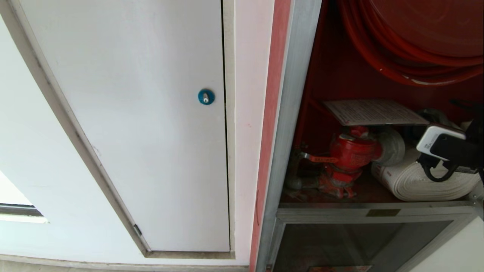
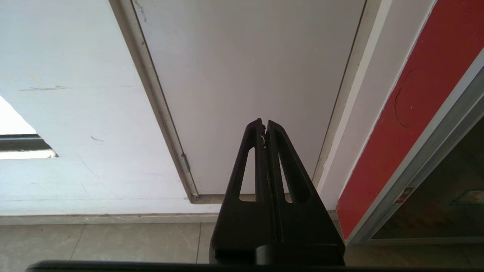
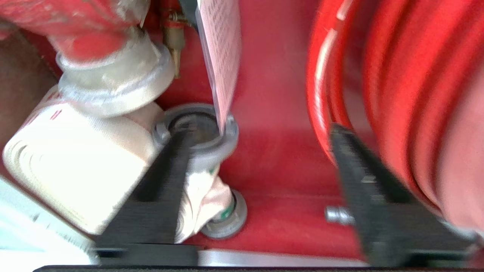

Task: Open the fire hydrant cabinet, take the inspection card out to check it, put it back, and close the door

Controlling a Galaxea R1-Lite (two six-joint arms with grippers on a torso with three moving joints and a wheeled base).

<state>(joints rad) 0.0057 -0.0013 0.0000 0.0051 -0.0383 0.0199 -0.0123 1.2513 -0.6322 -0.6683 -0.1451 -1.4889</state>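
Right hand (image 3: 261, 132) gapes empty between rolled hose (image 1: 419, 181) and reel (image 1: 416, 45); white printed inspection card (image 1: 374, 112) lies atop valve (image 1: 349, 155).

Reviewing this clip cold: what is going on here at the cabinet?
The fire hydrant cabinet stands open. The inspection card lies flat on top of the red valve, beside the rolled white hose and below the red hose reel. The right gripper is inside the cabinet, jaws open and empty, near the card without gripping it. The left gripper is shut, parked facing the white panel door.
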